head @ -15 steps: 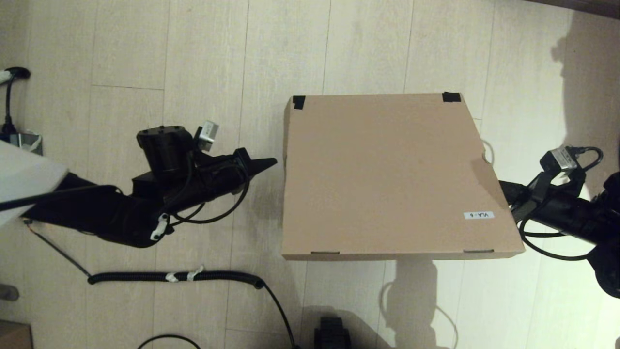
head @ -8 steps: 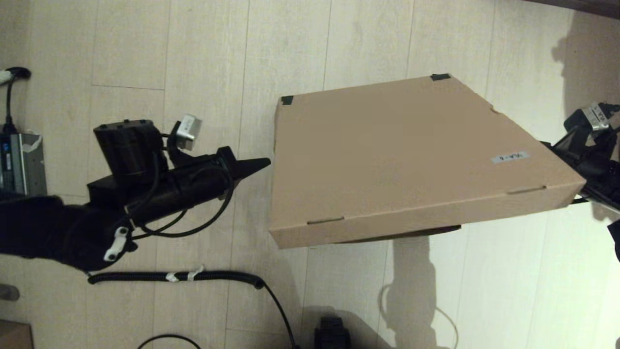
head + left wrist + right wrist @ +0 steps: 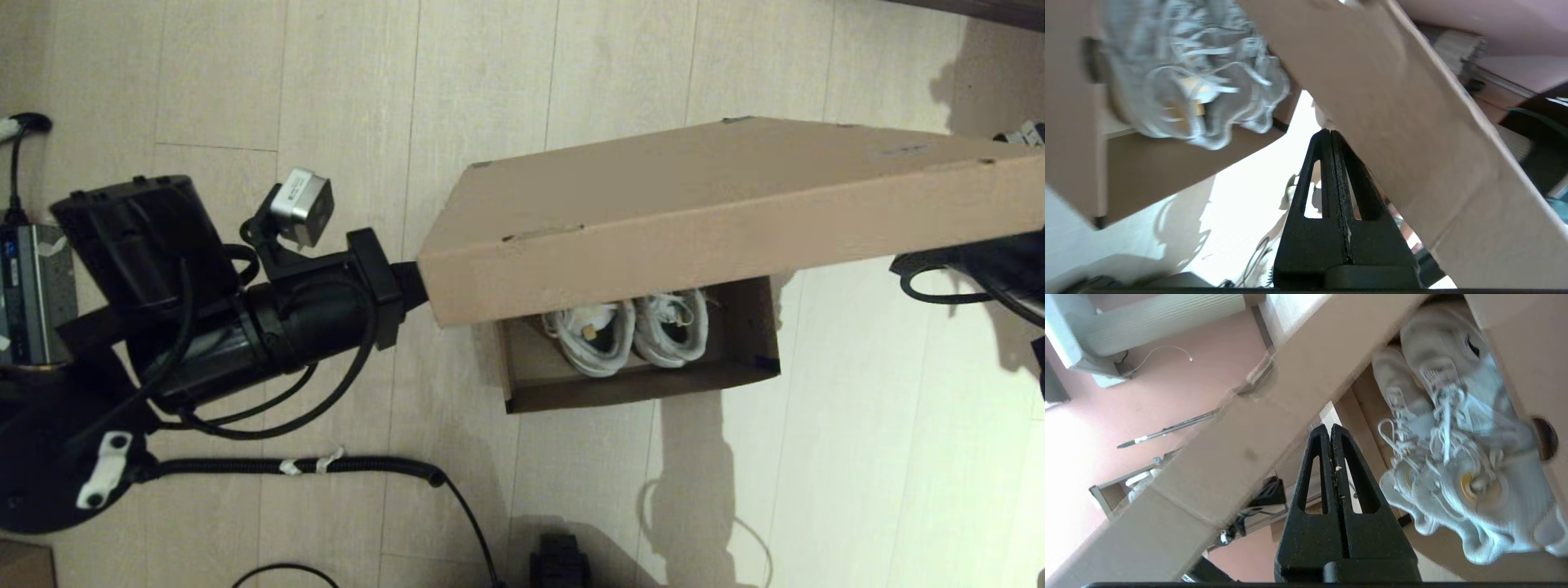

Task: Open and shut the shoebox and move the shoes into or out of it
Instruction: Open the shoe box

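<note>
The brown shoebox lid [image 3: 735,204] stands raised and tilted over the box base [image 3: 637,390], which rests on the floor. Inside the base lie the white shoes [image 3: 629,328], side by side, partly hidden by the lid. My left gripper [image 3: 411,282] is shut and pressed under the lid's left edge; in the left wrist view its tips [image 3: 1329,131] touch the lid's underside [image 3: 1412,134], with the shoes [image 3: 1180,94] beyond. My right arm [image 3: 971,265] reaches under the lid's right end, its tips hidden there. The right gripper [image 3: 1329,426] is shut, beneath the lid [image 3: 1229,449], beside the shoes [image 3: 1453,457].
A coiled black cable [image 3: 326,465] lies on the pale plank floor near the left arm. A grey device [image 3: 33,286] sits at the far left, a small brown cardboard piece [image 3: 20,565] at the lower left corner, and a black part [image 3: 559,563] at the bottom edge.
Both arms have risen and the lid has swung up from slightly tilted above the box to steeply tilted. The base and the shoes now show under it.
</note>
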